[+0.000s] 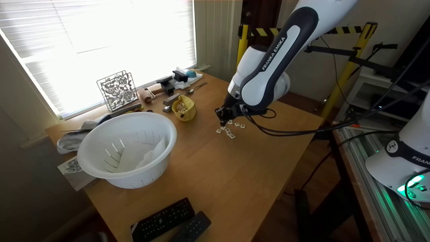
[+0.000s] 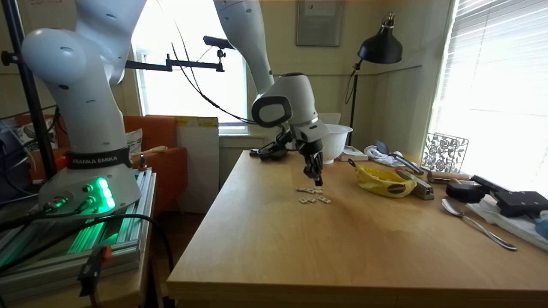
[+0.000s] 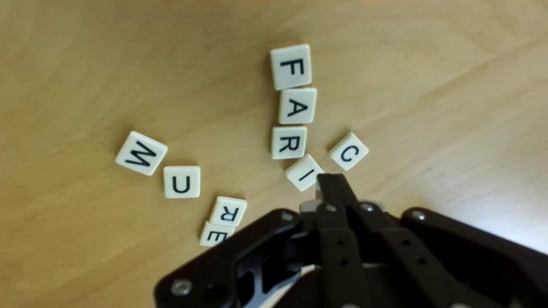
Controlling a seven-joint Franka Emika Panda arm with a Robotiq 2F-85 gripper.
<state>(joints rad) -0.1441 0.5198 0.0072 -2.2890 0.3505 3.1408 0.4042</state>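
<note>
Several small white letter tiles lie on the wooden table (image 3: 85,85). In the wrist view, tiles F (image 3: 291,67), A (image 3: 297,106) and R (image 3: 289,143) form a column, with tile I (image 3: 305,172) tilted just below and tile C (image 3: 349,151) apart to the right. Left of them are an M or W tile (image 3: 141,153), U (image 3: 182,182), another R (image 3: 228,211) and E (image 3: 217,233), partly hidden by the gripper. My gripper (image 3: 334,182) is shut, with nothing visible between its fingertips. Its tip overlaps the corner of tile I in view; contact cannot be told. Both exterior views show the gripper (image 1: 222,121) (image 2: 317,182) low over the tiles.
A yellow pouch (image 1: 188,113) holding more tiles stands near the gripper, beside a grey metal bar (image 2: 421,188). A large white slotted basin (image 1: 137,181) and two black remotes (image 1: 164,218) are on the table. A spoon (image 2: 479,226) and metal rose holder (image 1: 117,90) sit windowside.
</note>
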